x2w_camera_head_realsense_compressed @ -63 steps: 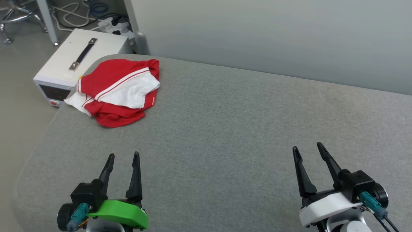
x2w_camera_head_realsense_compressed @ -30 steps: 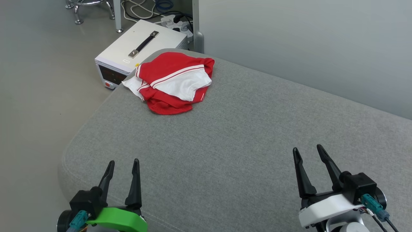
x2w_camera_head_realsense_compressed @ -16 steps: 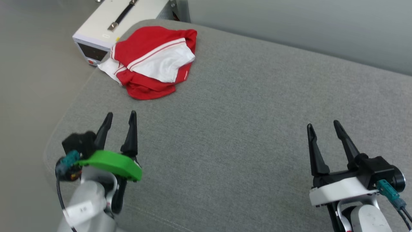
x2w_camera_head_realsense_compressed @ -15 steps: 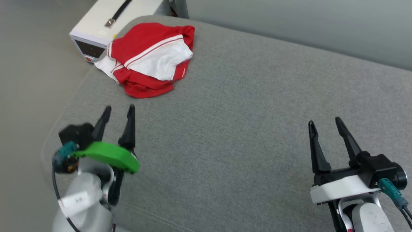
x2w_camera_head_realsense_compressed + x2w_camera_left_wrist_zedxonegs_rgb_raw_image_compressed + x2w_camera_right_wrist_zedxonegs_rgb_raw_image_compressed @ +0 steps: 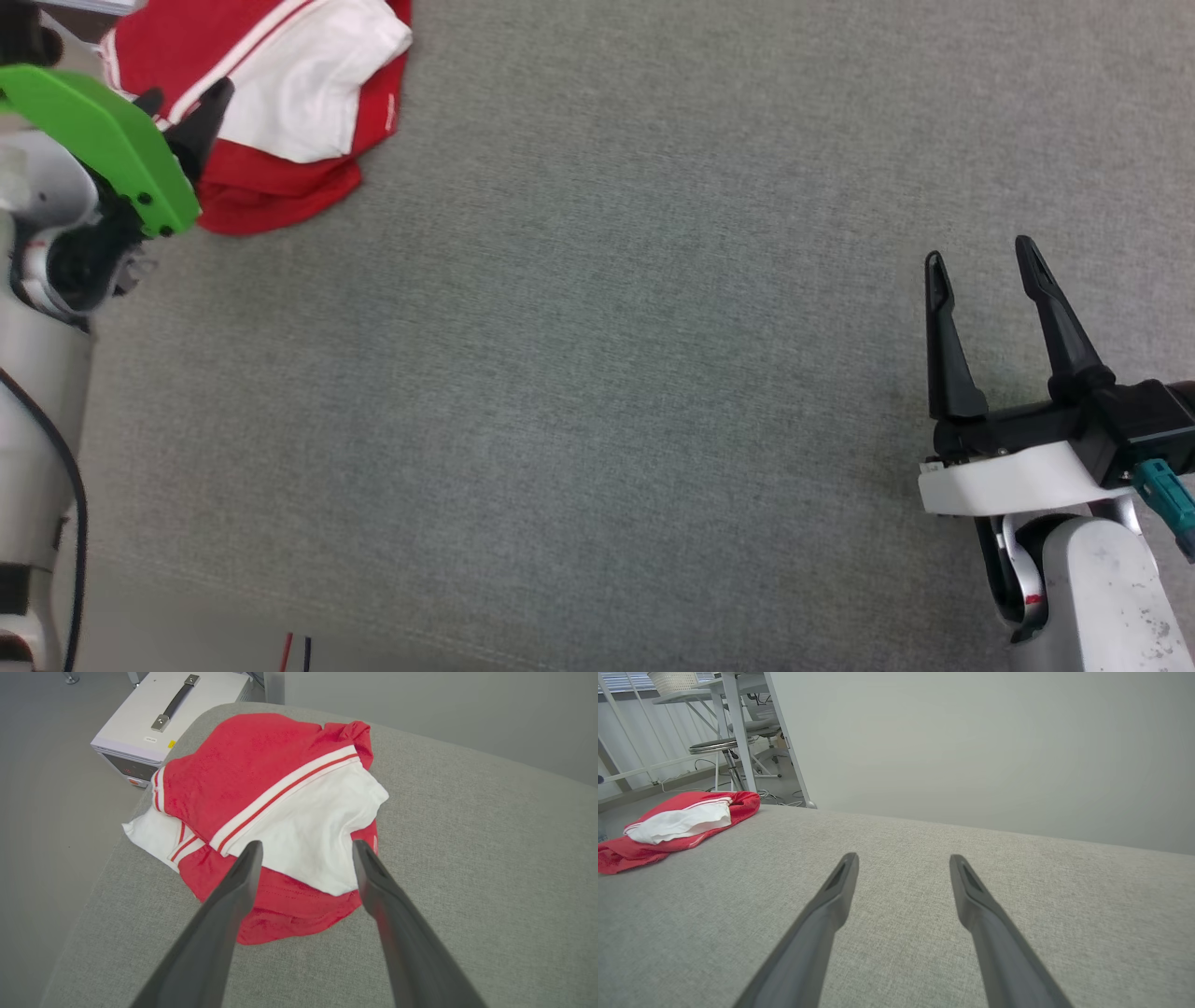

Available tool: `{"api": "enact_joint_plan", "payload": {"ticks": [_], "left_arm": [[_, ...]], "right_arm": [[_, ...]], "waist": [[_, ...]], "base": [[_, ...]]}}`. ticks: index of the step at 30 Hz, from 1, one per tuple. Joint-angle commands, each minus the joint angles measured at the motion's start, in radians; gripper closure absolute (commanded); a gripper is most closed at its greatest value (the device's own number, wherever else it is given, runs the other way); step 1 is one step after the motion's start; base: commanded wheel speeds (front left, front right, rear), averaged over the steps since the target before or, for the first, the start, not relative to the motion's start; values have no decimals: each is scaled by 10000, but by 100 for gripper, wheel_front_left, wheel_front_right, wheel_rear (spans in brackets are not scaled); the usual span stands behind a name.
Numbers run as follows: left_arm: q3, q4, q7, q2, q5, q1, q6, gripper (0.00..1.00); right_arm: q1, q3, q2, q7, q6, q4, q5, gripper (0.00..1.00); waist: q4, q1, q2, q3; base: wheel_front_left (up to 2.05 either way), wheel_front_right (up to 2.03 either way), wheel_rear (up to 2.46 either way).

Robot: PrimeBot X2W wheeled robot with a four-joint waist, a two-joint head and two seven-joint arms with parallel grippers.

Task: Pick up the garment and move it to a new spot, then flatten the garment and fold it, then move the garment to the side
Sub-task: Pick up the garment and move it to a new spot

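A grey fabric-covered desk [image 5: 607,327] stands before a plain pale wall, and a white box [image 5: 173,714] with a black handle sits on the floor just past the desk's far left corner. The garment [image 5: 261,774] lies crumpled at that corner, red with a white sleeve uppermost. The left end effector [image 5: 306,843] hangs over the garment's near edge, fingers spread wide and empty. The right end effector [image 5: 977,250] is also wide open and empty, over bare fabric towards the desk's right edge, well apart from the garment.
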Motion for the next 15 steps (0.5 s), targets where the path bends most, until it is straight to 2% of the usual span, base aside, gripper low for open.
{"api": "enact_joint_plan", "payload": {"ticks": [1, 4, 8, 12, 15], "left_arm": [[-87, 164, 342, 209, -243, -426, -26, 0], [-460, 424, 1126, 581, -628, -928, -26, 0], [-757, 709, 1918, 765, -1254, -1278, -26, 0], [-1240, 1078, 2341, 784, -1338, -1330, -26, 0], [-1413, 1381, 2249, 709, -1424, -1267, -26, 0]], "right_arm": [[-164, 54, -33, -47, -11, -92, -89, 0], [-294, 112, -33, -47, -11, -166, -107, 0], [-396, 90, -33, -47, -11, -195, -100, 0], [-432, 72, -33, -47, -11, -193, -100, 0], [-461, 116, -33, -47, -11, -173, -102, 0]], "waist": [[-924, -1, -1, 1106], [-1087, -1, -1, 1388], [-1204, -1, -1, 1600], [-1236, -1, -1, 1705], [-1251, -1, -1, 1741]], "base": [[0, 0, 0], [0, 0, 0], [0, 0, 0], [0, 0, 0], [0, 0, 0]]}}
